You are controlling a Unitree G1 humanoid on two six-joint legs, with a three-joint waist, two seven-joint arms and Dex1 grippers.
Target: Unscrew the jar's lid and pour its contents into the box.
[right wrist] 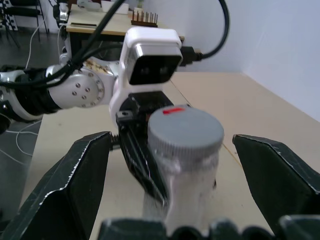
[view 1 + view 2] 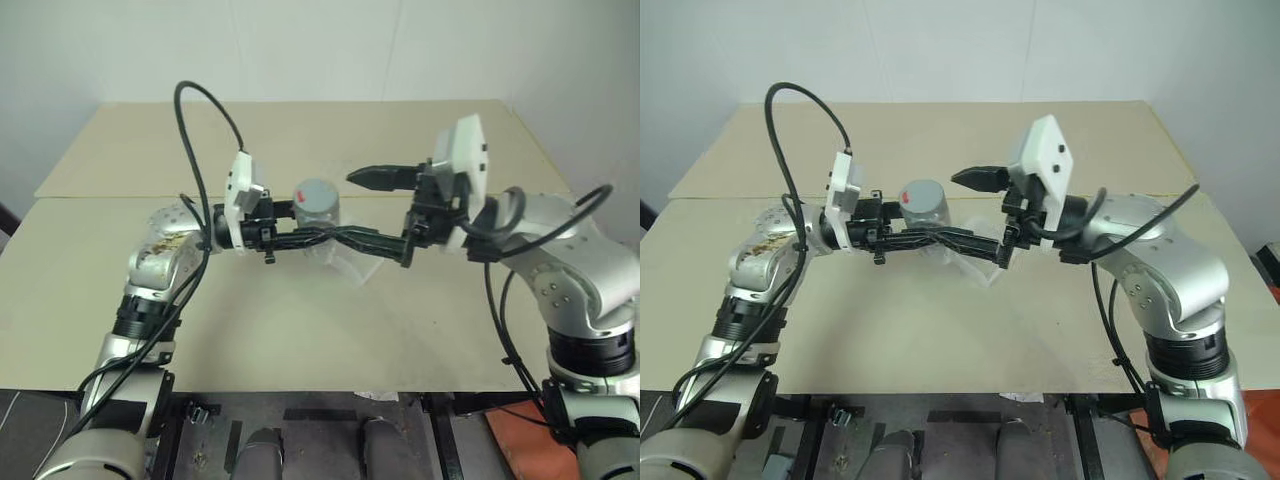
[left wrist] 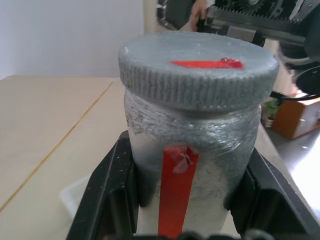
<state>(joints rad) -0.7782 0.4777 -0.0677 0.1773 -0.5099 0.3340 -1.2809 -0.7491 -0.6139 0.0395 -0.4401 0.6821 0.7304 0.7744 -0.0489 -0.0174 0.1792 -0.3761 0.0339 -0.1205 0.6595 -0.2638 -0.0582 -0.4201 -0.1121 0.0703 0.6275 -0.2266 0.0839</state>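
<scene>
My left gripper is shut on the jar and holds it upright above the table. The jar is cloudy, with a red strip down its side. The black fingers clamp its body on both sides below the cap. The grey ribbed lid, with a red mark on top, sits on the jar. My right gripper is open and level with the lid; its fingers stand wide on either side without touching. The clear box lies on the table under the jar. The contents are hidden behind the cloudy wall.
The beige table stretches around both arms, with a seam across it behind the left arm. A white wall rises past the far edge. An orange object lies on the floor at the near right.
</scene>
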